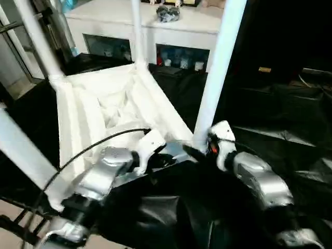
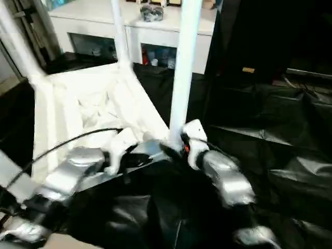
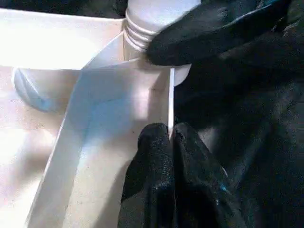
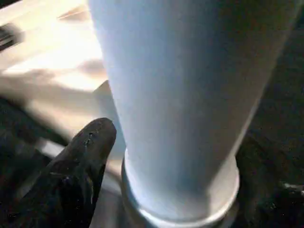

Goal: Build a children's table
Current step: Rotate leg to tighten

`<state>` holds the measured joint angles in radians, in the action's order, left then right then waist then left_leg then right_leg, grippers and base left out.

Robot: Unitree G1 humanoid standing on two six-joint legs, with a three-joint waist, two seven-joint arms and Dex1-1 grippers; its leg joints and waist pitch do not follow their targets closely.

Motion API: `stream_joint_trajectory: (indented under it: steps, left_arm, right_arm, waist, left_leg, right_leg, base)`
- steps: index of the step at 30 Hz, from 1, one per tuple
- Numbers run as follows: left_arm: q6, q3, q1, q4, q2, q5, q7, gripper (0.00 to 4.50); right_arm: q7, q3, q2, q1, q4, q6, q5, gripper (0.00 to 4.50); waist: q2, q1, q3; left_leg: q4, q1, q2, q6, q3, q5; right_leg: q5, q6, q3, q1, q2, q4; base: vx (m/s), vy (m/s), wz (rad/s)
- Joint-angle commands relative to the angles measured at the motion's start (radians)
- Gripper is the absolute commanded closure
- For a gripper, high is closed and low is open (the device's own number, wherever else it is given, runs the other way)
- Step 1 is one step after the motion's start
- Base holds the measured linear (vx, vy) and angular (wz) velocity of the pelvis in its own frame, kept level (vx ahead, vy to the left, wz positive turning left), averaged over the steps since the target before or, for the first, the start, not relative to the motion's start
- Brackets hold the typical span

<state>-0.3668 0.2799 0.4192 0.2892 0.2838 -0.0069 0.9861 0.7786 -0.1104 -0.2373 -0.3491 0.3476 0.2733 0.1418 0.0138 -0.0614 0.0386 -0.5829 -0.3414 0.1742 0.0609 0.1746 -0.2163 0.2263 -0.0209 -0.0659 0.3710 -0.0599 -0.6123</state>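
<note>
Lying upside down on the black-draped work table point(image 1: 290, 150), the children's table point(image 1: 104, 111) is showing its ribbed white plastic underside, smooth tubular legs rising. The left gripper point(image 3: 170, 137) is pinching its thin rim; the right gripper point(image 1: 199, 150) is clasping the nearest leg point(image 1: 215, 72).

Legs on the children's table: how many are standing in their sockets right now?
4. One at the far-left corner, one at the far corner, one at the near-right corner by the right end effector, one at the near-left corner.
</note>
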Motion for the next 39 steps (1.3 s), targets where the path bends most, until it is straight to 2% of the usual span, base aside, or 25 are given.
stream_joint_trajectory:
  steps: [1,3,5,6,9,10,13,14,16,17,18,21,22,23,24,27,28,29,30,33,37,39]
  left_arm:
    - [0.045,0.05,-0.002,-0.04,-0.015,-0.057,0.095,4.5]
    - [0.047,0.053,-0.004,-0.046,0.003,-0.063,0.123,4.5]
    - [0.057,0.056,-0.005,-0.048,0.022,-0.064,0.152,4.5]
    - [0.061,0.056,-0.005,-0.048,0.036,-0.066,0.172,4.5]
    - [0.063,0.055,-0.001,-0.048,0.051,-0.073,0.195,4.5]
    - [0.061,0.055,0.0,-0.049,0.055,-0.076,0.201,4.5]
    - [0.061,0.052,-0.001,-0.05,0.058,-0.078,0.211,4.5]
    - [0.062,0.051,-0.001,-0.051,0.058,-0.077,0.213,4.5]
    - [0.062,0.05,-0.004,-0.052,0.056,-0.077,0.212,4.5]
    - [0.062,0.05,-0.005,-0.052,0.056,-0.077,0.212,4.5]
    - [0.057,0.047,-0.01,-0.055,0.05,-0.077,0.199,4.5]
    - [0.042,0.038,-0.01,-0.052,0.034,-0.072,0.16,4.5]
    - [0.041,0.035,-0.009,-0.049,0.028,-0.069,0.149,4.5]
    - [0.025,0.025,-0.001,-0.036,0.008,-0.055,0.101,4.5]
    - [0.021,0.021,0.004,-0.029,-0.003,-0.05,0.078,4.5]
    - [-0.007,-0.002,0.018,-0.011,-0.045,-0.047,0.008,4.5]
    - [-0.015,-0.005,0.02,-0.009,-0.056,-0.045,-0.01,4.5]
    - [-0.031,-0.011,0.025,-0.004,-0.077,-0.038,-0.048,4.5]
    - [-0.031,-0.011,0.025,-0.004,-0.077,-0.038,-0.048,4.5]
    - [-0.053,-0.014,0.034,0.009,-0.119,-0.017,-0.129,4.5]
    - [-0.06,-0.024,0.053,0.033,-0.169,0.004,-0.213,4.5]
    - [-0.06,-0.019,0.057,0.031,-0.178,-0.001,-0.208,4.5]
  right_arm:
    - [0.161,-0.115,-0.001,0.021,-0.045,0.024,0.045,0.8]
    - [0.215,-0.121,-0.033,0.027,-0.064,0.023,0.056,0.8]
    - [0.277,-0.127,-0.07,0.032,-0.08,0.017,0.063,0.8]
    - [0.317,-0.129,-0.096,0.033,-0.087,0.014,0.064,0.8]
    - [0.364,-0.131,-0.127,0.03,-0.096,0.03,0.071,0.92]
    - [0.375,-0.132,-0.135,0.03,-0.098,0.037,0.073,1.02]
    - [0.393,-0.131,-0.145,0.026,-0.103,0.057,0.084,1.13]
    - [0.397,-0.131,-0.146,0.025,-0.104,0.065,0.089,1.13]
    - [0.398,-0.132,-0.143,0.023,-0.104,0.069,0.092,1.5]
    - [0.398,-0.132,-0.142,0.023,-0.104,0.071,0.093,1.53]
    - [0.389,-0.128,-0.131,0.021,-0.099,0.072,0.093,1.53]
    - [0.327,-0.108,-0.099,0.01,-0.066,0.067,0.075,1.68]
    - [0.305,-0.102,-0.09,0.006,-0.054,0.067,0.068,1.68]
    - [0.187,-0.077,-0.049,-0.018,0.012,0.052,0.029,1.77]
    - [0.142,-0.069,-0.034,-0.027,0.037,0.048,0.015,1.79]
    - [0.017,-0.043,0.014,-0.049,0.102,0.041,-0.008,1.83]
    - [-0.023,-0.034,0.029,-0.056,0.119,0.043,-0.013,1.83]
    - [-0.101,-0.016,0.059,-0.07,0.153,0.05,-0.022,1.84]
    - [-0.101,-0.016,0.059,-0.07,0.153,0.05,-0.022,1.84]
    - [-0.253,0.017,0.125,-0.094,0.214,0.069,-0.042,1.84]
    - [-0.299,0.003,0.175,-0.098,0.241,0.041,-0.057,1.84]
    - [-0.265,0.0,0.187,-0.098,0.238,0.042,-0.035,1.15]
  waist:
    - [-0.011,-0.003,-0.049]
    - [-0.013,-0.007,-0.06]
    - [-0.016,-0.011,-0.057]
    - [-0.016,-0.015,-0.054]
    - [-0.017,-0.023,-0.05]
    - [-0.022,-0.022,-0.049]
    - [-0.023,-0.025,-0.046]
    - [-0.022,-0.025,-0.046]
    - [-0.023,-0.025,-0.047]
    - [-0.023,-0.026,-0.048]
    - [-0.026,-0.026,-0.05]
    - [-0.025,-0.026,-0.05]
    - [-0.025,-0.024,-0.048]
    - [-0.024,-0.022,-0.047]
    - [-0.026,-0.015,-0.044]
    - [-0.025,-0.003,-0.038]
    - [-0.025,-0.003,-0.039]
    - [-0.024,0.0,-0.04]
    - [-0.025,0.003,-0.039]
    - [-0.023,0.004,-0.041]
    - [-0.021,0.004,-0.043]
    - [-0.02,-0.001,-0.044]
  left_leg:
    - [0.063,-0.011,0.062,-0.094,-0.023,-0.042]
    - [0.048,-0.011,0.06,-0.145,-0.021,0.053]
    - [0.045,-0.012,0.06,-0.172,-0.019,0.062]
    - [0.046,-0.013,0.063,-0.183,-0.018,0.036]
    - [0.051,-0.012,0.067,-0.159,-0.018,-0.006]
    - [0.052,-0.011,0.067,-0.154,-0.016,-0.015]
    - [0.055,-0.008,0.067,-0.126,-0.016,-0.042]
    - [0.055,-0.008,0.066,-0.118,-0.016,-0.045]
    - [0.055,-0.01,0.066,-0.113,-0.017,-0.037]
    - [0.054,-0.01,0.065,-0.113,-0.017,-0.032]
    - [0.052,-0.011,0.065,-0.119,-0.018,-0.01]
    - [0.051,-0.013,0.063,-0.127,-0.017,0.001]
    - [0.052,-0.013,0.063,-0.124,-0.018,-0.008]
    - [0.054,-0.011,0.063,-0.11,-0.017,-0.027]
    - [0.057,-0.015,0.06,-0.09,-0.018,-0.048]
    - [0.062,-0.011,0.058,-0.048,-0.019,-0.107]
    - [0.06,-0.01,0.057,-0.046,-0.018,-0.112]
    - [0.061,-0.011,0.057,-0.042,-0.019,-0.108]
    - [0.062,-0.014,0.055,-0.04,-0.02,-0.103]
    - [0.061,-0.013,0.056,-0.043,-0.02,-0.095]
    - [0.061,-0.014,0.056,-0.048,-0.019,-0.086]
    - [0.06,-0.015,0.055,-0.061,-0.019,-0.078]
  right_leg:
    - [0.028,-0.217,0.061,-0.042,-0.095,0.065]
    - [-0.149,-0.256,0.06,-0.04,-0.092,0.043]
    - [-0.183,-0.269,0.058,-0.037,-0.09,0.041]
    - [-0.144,-0.275,0.058,-0.036,-0.094,0.045]
    - [-0.043,-0.266,0.056,-0.036,-0.095,0.051]
    - [-0.025,-0.264,0.057,-0.035,-0.095,0.054]
    - [0.036,-0.252,0.058,-0.033,-0.095,0.059]
    - [0.044,-0.25,0.059,-0.034,-0.096,0.06]
    - [0.036,-0.246,0.059,-0.036,-0.096,0.058]
    - [0.029,-0.246,0.059,-0.036,-0.096,0.057]
    - [-0.006,-0.249,0.059,-0.038,-0.096,0.052]
    - [-0.023,-0.251,0.058,-0.037,-0.096,0.051]
    - [-0.006,-0.252,0.058,-0.036,-0.096,0.053]
    - [0.032,-0.251,0.058,-0.035,-0.098,0.057]
    - [0.079,-0.246,0.058,-0.036,-0.097,0.063]
    - [0.213,-0.212,0.06,-0.033,-0.097,0.078]
    - [0.223,-0.207,0.061,-0.033,-0.097,0.079]
    - [0.225,-0.201,0.062,-0.034,-0.096,0.078]
    - [0.227,-0.195,0.06,-0.034,-0.095,0.078]
    - [0.207,-0.194,0.062,-0.034,-0.095,0.077]
    - [0.163,-0.201,0.061,-0.033,-0.094,0.074]
    - [0.145,-0.198,0.062,-0.034,-0.094,0.073]
  base:
    - [0.0,0.0,0.0]
    - [0.0,0.0,0.0]
    - [0.0,0.0,0.0]
    - [0.0,0.0,0.0]
    - [0.0,0.0,0.0]
    - [0.0,0.0,0.0]
    - [0.0,0.0,0.0]
    - [0.0,0.0,0.0]
    - [0.0,0.0,0.0]
    - [0.0,0.0,0.0]
    - [0.0,0.0,0.0]
    - [0.0,0.0,0.0]
    - [0.0,0.0,0.0]
    - [0.0,0.0,0.0]
    - [0.0,0.0,0.0]
    - [0.0,0.0,0.0]
    - [0.0,0.0,0.0]
    - [0.0,0.0,0.0]
    - [0.0,0.0,0.0]
    - [0.0,0.0,0.0]
    - [0.0,0.0,0.0]
    - [0.0,0.0,0.0]
